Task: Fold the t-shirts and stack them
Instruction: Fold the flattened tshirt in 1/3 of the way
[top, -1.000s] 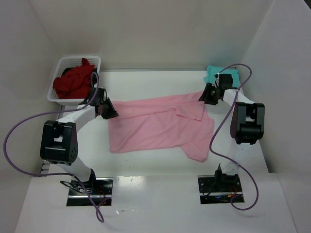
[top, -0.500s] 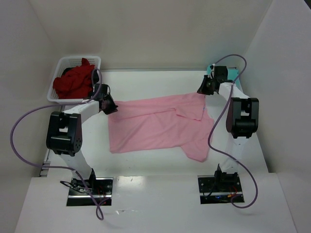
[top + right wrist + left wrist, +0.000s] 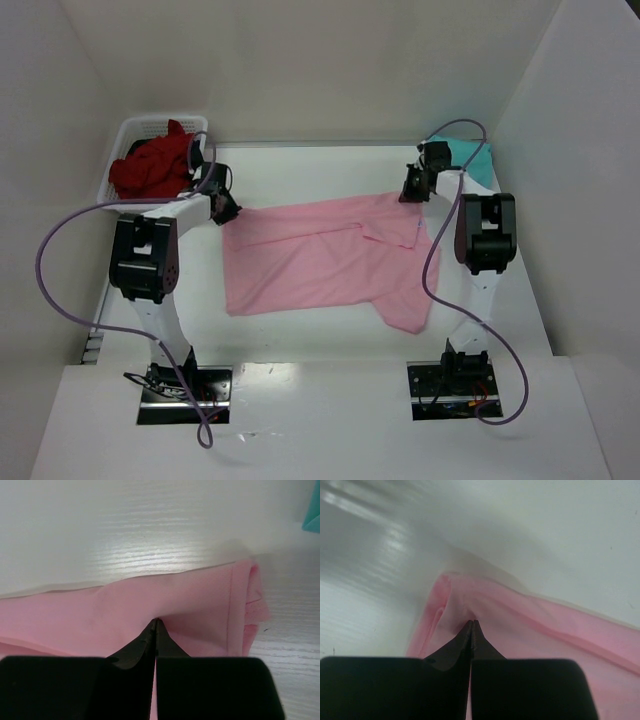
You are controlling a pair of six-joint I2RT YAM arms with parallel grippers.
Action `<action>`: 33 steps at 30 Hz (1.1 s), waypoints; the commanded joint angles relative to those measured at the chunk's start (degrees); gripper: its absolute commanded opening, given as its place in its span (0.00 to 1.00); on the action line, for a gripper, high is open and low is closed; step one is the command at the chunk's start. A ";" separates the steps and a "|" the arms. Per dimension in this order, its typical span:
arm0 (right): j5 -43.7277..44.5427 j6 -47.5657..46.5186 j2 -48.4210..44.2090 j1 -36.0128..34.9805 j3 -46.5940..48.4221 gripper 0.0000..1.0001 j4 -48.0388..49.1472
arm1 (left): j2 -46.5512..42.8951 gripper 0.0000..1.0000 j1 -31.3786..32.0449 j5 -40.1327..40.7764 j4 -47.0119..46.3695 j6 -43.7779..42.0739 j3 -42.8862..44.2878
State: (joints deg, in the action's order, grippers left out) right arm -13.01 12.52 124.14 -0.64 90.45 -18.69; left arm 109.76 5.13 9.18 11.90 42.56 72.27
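Progress: just closed on far edge of the pink t-shirt (image 3: 320,265), with left gripper (image 3: 472,622) and right gripper (image 3: 156,621) pinched tight on its corners and cloth spread flat on their near side. Looks flat enough to start folding.

A spread t-shirt (image 3: 320,260) lies across the middle of the counter (image 3: 320,170). The left tool (image 3: 228,210) is clamped on its far left corner, and the right tool (image 3: 408,192) on its far right corner. A basket (image 3: 135,125) sits at the counter's far left corner with a heap of t-shirts (image 3: 150,172) in it. A second t-shirt (image 3: 468,155) lies at the far right, just behind the right tool.
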 commanded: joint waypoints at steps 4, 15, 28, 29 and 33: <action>6.36 -1.62 3.16 -1.47 4.38 0.03 -2.49 | 5.29 0.00 -0.20 5.06 1.55 -1.77 7.13; 12.46 -2.15 4.70 -2.00 5.61 0.03 -4.60 | 9.95 0.00 -0.73 7.25 5.95 -3.63 15.08; 13.45 -2.15 4.33 -2.00 6.67 0.03 -5.66 | 11.88 0.00 -0.73 6.73 9.61 -3.71 19.52; 13.45 -2.15 4.18 -2.00 6.67 0.03 -5.37 | 10.48 0.00 -0.73 6.73 8.91 -3.71 18.41; 12.54 -2.15 4.18 -2.00 7.19 0.03 -5.13 | 6.15 0.04 -0.73 6.73 8.58 -4.32 17.73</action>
State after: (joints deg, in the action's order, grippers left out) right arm -2.15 11.44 127.02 -2.48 95.28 -22.12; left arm 122.40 4.64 15.07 21.00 39.25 90.32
